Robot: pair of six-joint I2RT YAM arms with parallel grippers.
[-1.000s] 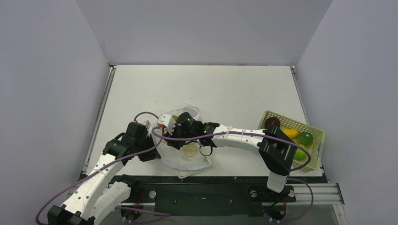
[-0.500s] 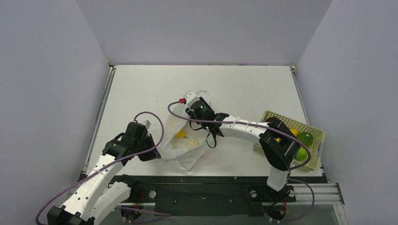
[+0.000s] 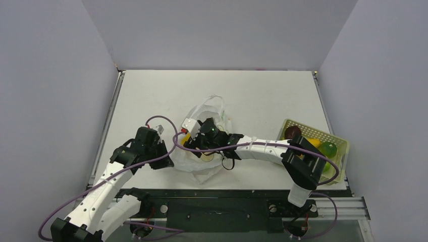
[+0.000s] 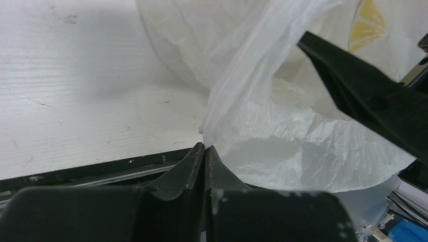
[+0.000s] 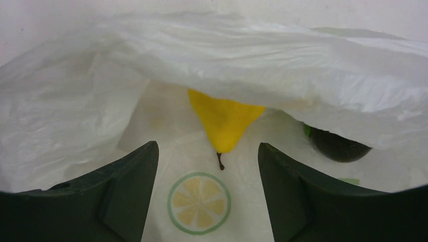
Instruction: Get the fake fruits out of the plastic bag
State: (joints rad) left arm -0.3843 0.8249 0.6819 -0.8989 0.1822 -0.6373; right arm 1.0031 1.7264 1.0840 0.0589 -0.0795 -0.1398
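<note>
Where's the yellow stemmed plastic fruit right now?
Right wrist view: the yellow plastic fruit lies inside the crinkly white plastic bag, ahead of the open right claw, left of a dark round fruit.

Even, diffuse overhead light fills the enclosure in the top view, the white table (image 3: 252, 91) bright and the arms (image 3: 262, 147) casting soft, short shadows. In the left wrist view the plastic bag (image 4: 282, 116) glows near white toward 1 o'clock, a grey shadow pooling on the table at 10 o'clock. The right gripper (image 5: 207, 151) sits dark and soft-edged at 7 and 5 o'clock, the yellow fruit (image 5: 224, 123) crisp
</note>
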